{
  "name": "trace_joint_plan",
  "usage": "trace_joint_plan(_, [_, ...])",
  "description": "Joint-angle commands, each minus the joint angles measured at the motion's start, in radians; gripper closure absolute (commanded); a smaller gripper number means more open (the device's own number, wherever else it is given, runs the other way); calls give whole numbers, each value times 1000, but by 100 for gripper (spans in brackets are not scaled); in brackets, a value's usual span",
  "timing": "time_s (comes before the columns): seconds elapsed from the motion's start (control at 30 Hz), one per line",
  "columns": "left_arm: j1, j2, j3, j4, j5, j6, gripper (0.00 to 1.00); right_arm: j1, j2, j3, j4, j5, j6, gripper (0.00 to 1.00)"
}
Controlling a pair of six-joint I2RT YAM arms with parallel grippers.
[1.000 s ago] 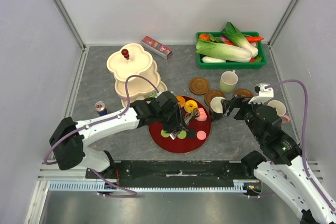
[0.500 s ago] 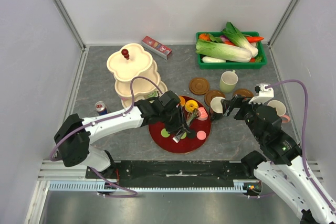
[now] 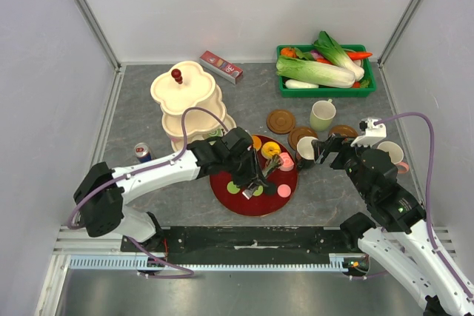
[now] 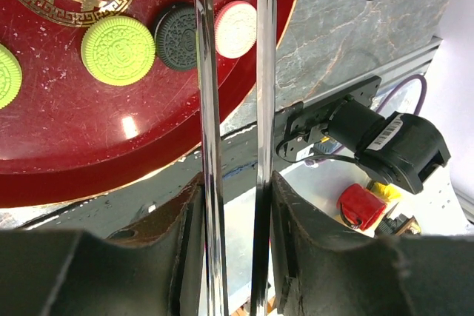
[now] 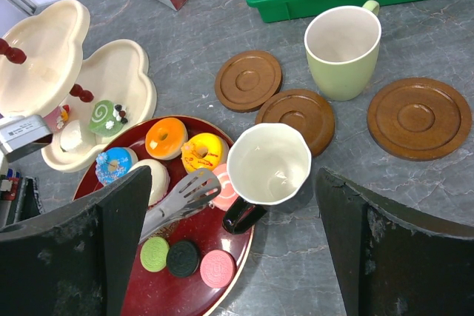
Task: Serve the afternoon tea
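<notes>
My left gripper (image 4: 235,190) is shut on the two steel arms of a pair of tongs (image 4: 209,109) over the red tray (image 3: 226,196). The tongs' head (image 5: 194,186) lies beside a pink swirl cake (image 5: 224,196), near the yellow donut (image 5: 204,151) and orange donut (image 5: 166,137). Green (image 4: 118,51), black (image 4: 176,26) and pink (image 4: 235,29) round sweets sit at the tray's near edge. My right gripper (image 5: 233,183) hangs open above the black mug (image 5: 268,164), not touching it. The pale green mug (image 5: 343,49) stands among three brown coasters (image 5: 248,79).
A cream tiered stand (image 3: 185,90) at the left holds a green swirl cake (image 5: 104,118). A small can (image 3: 142,153) stands left of the tray. A green crate (image 3: 326,88) of vegetables and a red box (image 3: 221,66) lie at the back. A white mug (image 3: 392,155) stands far right.
My left gripper's jaws have closed further, squeezing the tongs' arms together, and it has shifted slightly over the tray. The right arm has stayed still.
</notes>
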State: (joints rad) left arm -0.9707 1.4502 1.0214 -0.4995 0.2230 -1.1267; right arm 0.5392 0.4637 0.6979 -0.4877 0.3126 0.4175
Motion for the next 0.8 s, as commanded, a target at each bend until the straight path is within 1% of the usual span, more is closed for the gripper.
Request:
trace_joint_plan(0.0, [6,-68,8,10,7,-1,87,1,-8,-6,24,14,4,2])
trace_joint_plan(0.2, [9,-119,-24,-17,-16,-4,90,1,-5,-6,24,14,3,2])
trace_joint_plan(0.27, [10,-128,-26,-30,-16,-2,93,1,-7,-5,24,14,4,2])
trace_joint_plan(0.37, [13,-152,-32,-50,-33,2,94,1,-4,-8,23,14,4,2])
trace_joint_plan(0.57, [15,-231,-46,-100,-132,-19,93,2,0,-6,23,13,4,2])
trace_joint_plan(0.77, [56,-297,-66,-108,-218,-36,92,1,0,-5,23,13,4,2])
